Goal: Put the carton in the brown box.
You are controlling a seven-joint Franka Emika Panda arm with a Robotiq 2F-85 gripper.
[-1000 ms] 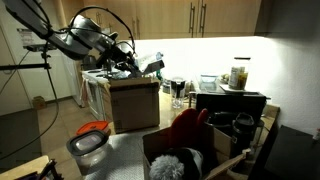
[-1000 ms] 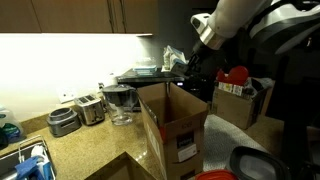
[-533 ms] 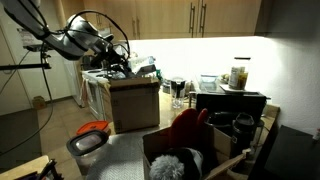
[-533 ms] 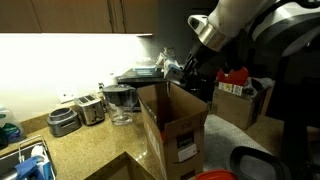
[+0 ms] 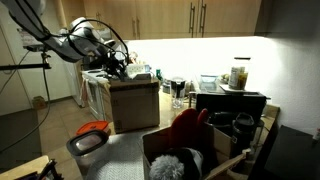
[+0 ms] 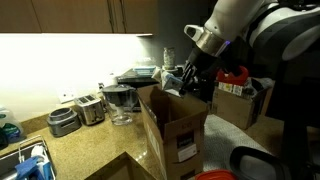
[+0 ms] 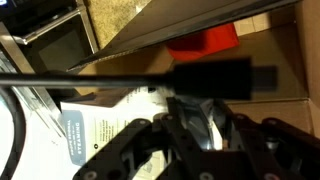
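Observation:
The brown box point(image 5: 134, 102) stands open on the counter and shows in both exterior views point(image 6: 175, 125). My gripper point(image 5: 128, 70) hangs over its open top, shut on the white carton point(image 5: 142, 73). In an exterior view the gripper point(image 6: 183, 80) holds the carton point(image 6: 171, 77) at the level of the box's rim. In the wrist view my gripper point(image 7: 187, 122) grips the pale carton point(image 7: 100, 128), with the box's brown inner wall point(image 7: 285, 65) behind it.
A toaster point(image 6: 90, 108) and a glass pitcher point(image 6: 120, 102) stand on the counter beside the box. A second open box point(image 5: 185, 160) with red and grey items is in front. A coffee machine point(image 5: 228, 108) stands at the back. A red item point(image 7: 205, 40) lies past the box.
My gripper has moved down with the carton, from above the box to its rim, and shifted a little sideways over the opening.

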